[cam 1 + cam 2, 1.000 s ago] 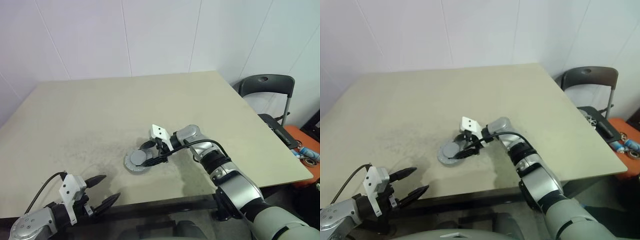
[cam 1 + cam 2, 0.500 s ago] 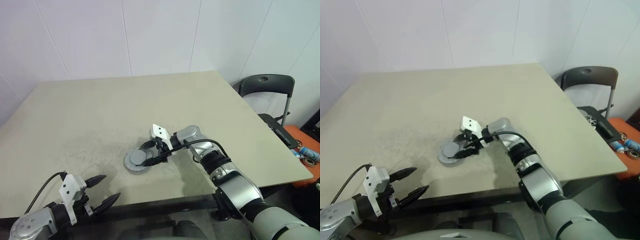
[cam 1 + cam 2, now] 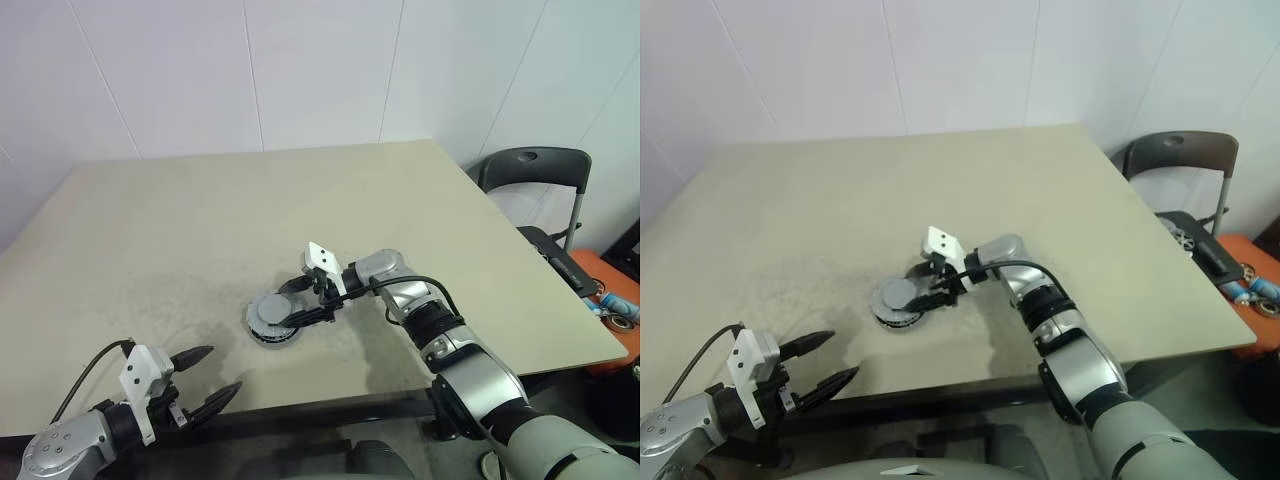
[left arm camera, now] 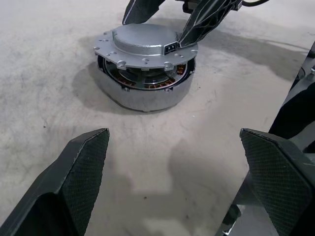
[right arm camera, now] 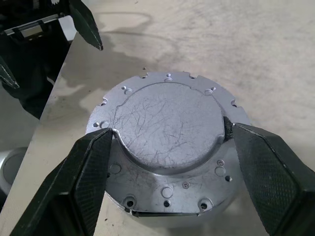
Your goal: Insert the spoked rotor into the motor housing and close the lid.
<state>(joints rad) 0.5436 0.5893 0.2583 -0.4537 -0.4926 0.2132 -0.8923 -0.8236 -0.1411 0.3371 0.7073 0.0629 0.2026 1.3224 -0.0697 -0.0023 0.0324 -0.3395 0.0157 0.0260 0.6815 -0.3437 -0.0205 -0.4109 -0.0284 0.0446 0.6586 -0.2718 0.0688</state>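
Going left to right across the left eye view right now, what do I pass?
left gripper → lid raised slightly above the motor housing → right gripper → chair beyond the table

The lid, between the right gripper's fingers, has risen slightly above the housing, the gripper moving with it, wrist turned a little.

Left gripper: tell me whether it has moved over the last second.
No. The left gripper is open and sits in the same spot as before, just off the near edge of the table.
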